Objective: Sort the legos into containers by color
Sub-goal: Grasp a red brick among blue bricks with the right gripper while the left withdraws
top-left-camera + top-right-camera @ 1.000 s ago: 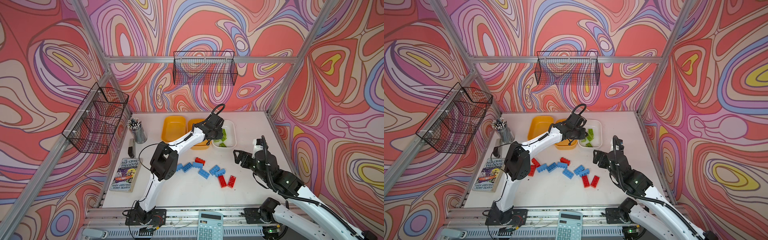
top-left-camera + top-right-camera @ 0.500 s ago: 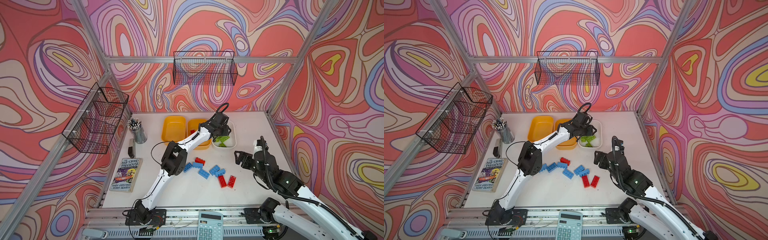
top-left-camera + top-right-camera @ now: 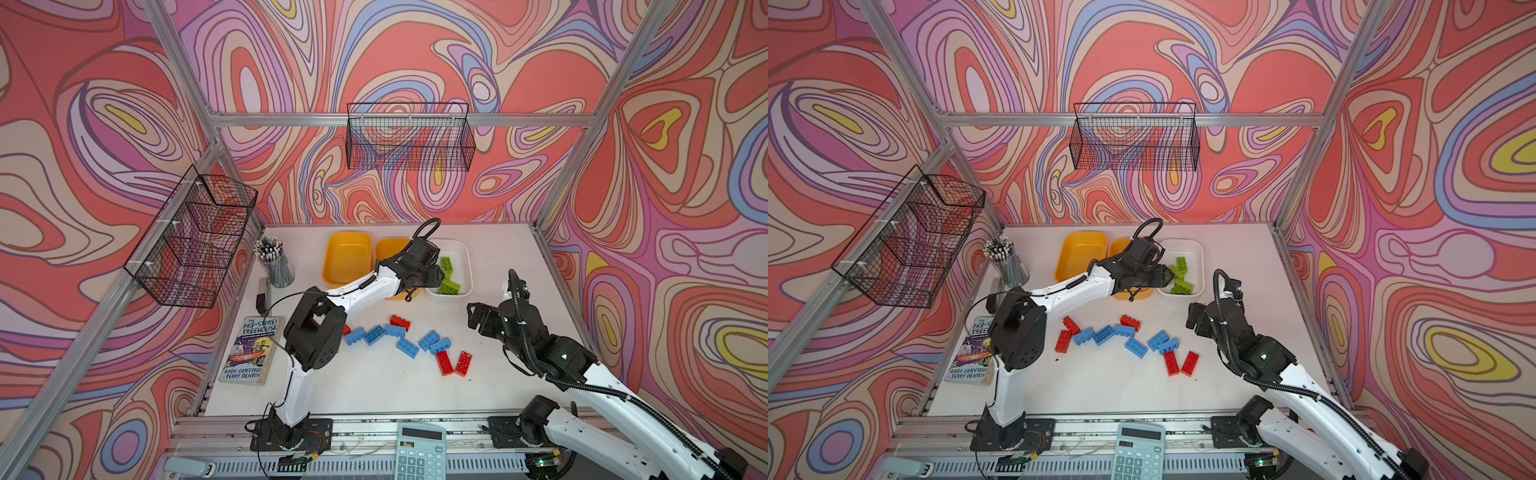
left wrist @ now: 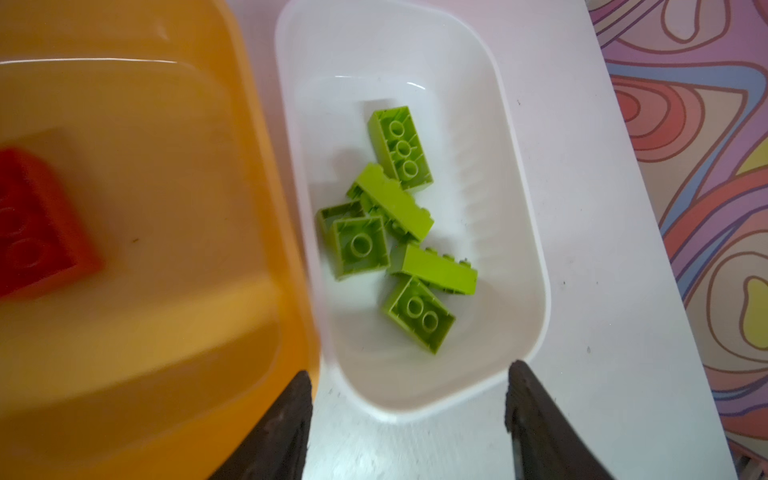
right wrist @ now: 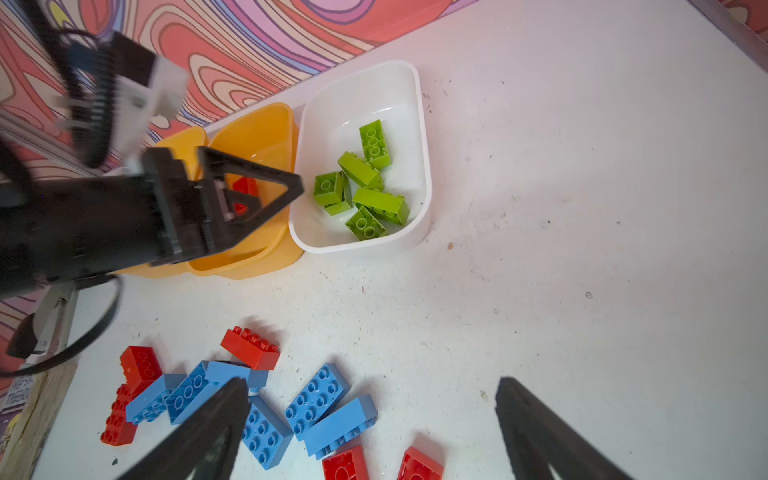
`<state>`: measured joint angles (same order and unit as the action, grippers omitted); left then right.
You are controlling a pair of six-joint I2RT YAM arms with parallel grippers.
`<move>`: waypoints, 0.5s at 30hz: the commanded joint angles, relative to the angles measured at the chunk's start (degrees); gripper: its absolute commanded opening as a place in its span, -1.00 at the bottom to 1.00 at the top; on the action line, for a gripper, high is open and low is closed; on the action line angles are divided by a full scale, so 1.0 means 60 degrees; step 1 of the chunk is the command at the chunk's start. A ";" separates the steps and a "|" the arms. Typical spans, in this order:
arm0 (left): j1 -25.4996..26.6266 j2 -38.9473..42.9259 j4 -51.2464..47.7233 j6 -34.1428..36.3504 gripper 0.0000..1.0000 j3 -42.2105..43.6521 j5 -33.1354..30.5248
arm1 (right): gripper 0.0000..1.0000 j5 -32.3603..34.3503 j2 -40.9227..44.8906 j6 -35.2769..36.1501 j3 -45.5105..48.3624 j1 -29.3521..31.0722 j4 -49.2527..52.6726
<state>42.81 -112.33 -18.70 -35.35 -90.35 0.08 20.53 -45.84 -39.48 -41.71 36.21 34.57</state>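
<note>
The white tray (image 3: 469, 270) (image 3: 1200, 266) (image 4: 519, 249) (image 5: 411, 124) holds several lime green legos (image 3: 449, 286) (image 3: 1181, 286) (image 4: 399, 232) (image 5: 365, 187). Beside it, the middle yellow tray (image 3: 388, 249) (image 3: 1119, 249) (image 4: 166, 208) (image 5: 257, 137) holds a red lego (image 4: 37, 228) (image 5: 245, 185). My left gripper (image 3: 438, 276) (image 3: 1165, 276) (image 4: 411, 370) (image 5: 291, 187) hangs open and empty over the white tray's near end. Blue legos (image 3: 407, 347) (image 3: 1136, 347) (image 5: 316, 399) and red legos (image 3: 453, 363) (image 3: 1179, 363) (image 5: 249, 343) lie loose mid-table. My right gripper (image 3: 478, 318) (image 3: 1196, 320) (image 5: 372, 382) hovers open, right of them.
A second yellow tray (image 3: 347, 257) (image 3: 1079, 257) sits leftmost with nothing visible inside. A pencil cup (image 3: 274, 266), a book (image 3: 251, 351) and a calculator (image 3: 419, 453) stand along the left and front. Wire baskets (image 3: 409, 137) hang on the walls.
My left gripper has gone from shut to open above the white tray, and its elbow has swung back toward the left. The right arm has shifted slightly to the left.
</note>
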 commanded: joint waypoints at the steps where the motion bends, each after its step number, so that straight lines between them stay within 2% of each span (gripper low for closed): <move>1: 0.0006 0.1611 0.0178 -0.0003 0.21 0.1605 -0.1158 | 0.95 -0.0331 -0.0494 0.0076 -0.0095 0.0045 -0.0347; 8: -0.0001 0.5091 -0.0429 -0.0669 0.22 0.5500 -0.2295 | 0.87 -0.1600 -0.2569 0.0324 -0.0353 0.0108 -0.1557; 10: -0.0004 0.6109 -0.0501 -0.0897 0.38 0.6389 -0.2459 | 0.84 -0.1783 -0.3145 0.0341 -0.0504 0.0201 -0.1904; 14: -0.0001 0.7939 -0.0925 -0.1357 1.00 0.7820 -0.2774 | 0.81 -0.1829 -0.4476 0.0486 -0.1085 0.0651 -0.2321; 15: -0.0001 0.8314 -0.1027 -0.1431 1.00 0.8072 -0.2814 | 0.80 -0.1826 -0.4774 0.0526 -0.1245 0.0780 -0.2398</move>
<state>42.76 -67.09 -21.89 -40.77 -44.82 -13.58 10.76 -71.26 -37.26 -46.26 39.22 23.94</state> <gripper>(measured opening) 0.961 0.903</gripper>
